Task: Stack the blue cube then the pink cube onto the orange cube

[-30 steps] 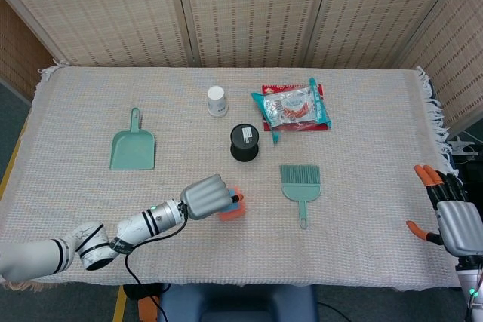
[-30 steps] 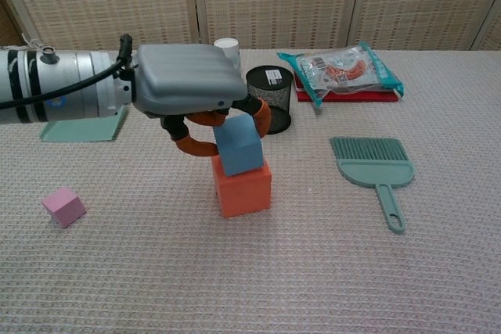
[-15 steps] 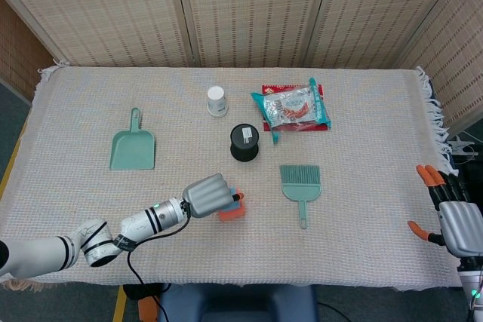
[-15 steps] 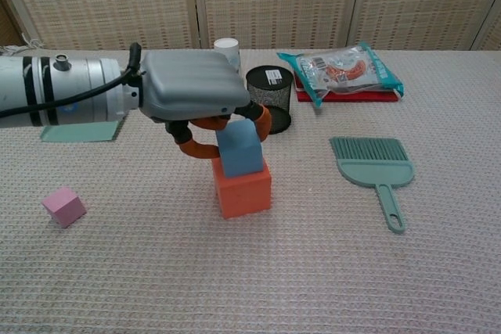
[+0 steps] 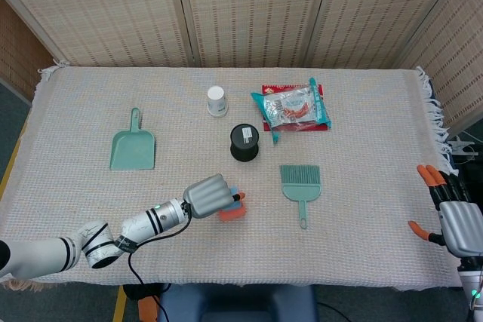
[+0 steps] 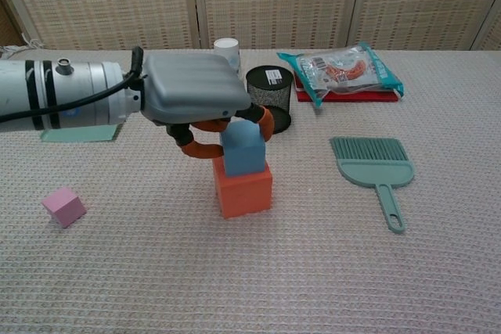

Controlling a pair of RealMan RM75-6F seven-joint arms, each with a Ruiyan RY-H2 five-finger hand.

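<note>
Head view. Left hand (image 5: 207,195) near the front edge of the counter (image 5: 377,246), left of centre, curled over the blue cube (image 5: 233,193) and hiding most of it; only a sliver of blue and of the orange cube (image 5: 232,213) beneath showing. Right hand (image 5: 453,216) off the right edge of the counter, fingers spread, holding nothing. Against the earlier frame: left hand shifted a touch to the right, orange cube more covered, right hand unmoved.

Chest view. Left hand (image 6: 196,95) closed around the blue cube (image 6: 243,149), orange fingertips (image 6: 264,123) wrapped on its far side and another curled on its left side. Blue cube sitting on top of the orange cube (image 6: 243,188), roughly square to it and upright. Pink cube (image 6: 63,207) alone toward the front-left part of the counter (image 6: 329,271), well apart from the stack. Likely light, stiff foam or plastic blocks, matte enough not to slip; easily nudged, so best taken on two opposite flat sides, near mid-height, and let go gently to avoid tipping the stack. Same grip advisable for the pink cube, from above. Against the earlier frame: blue cube lower and straighter, no more tilt, now seated on the orange top; pink cube unchanged.
</note>
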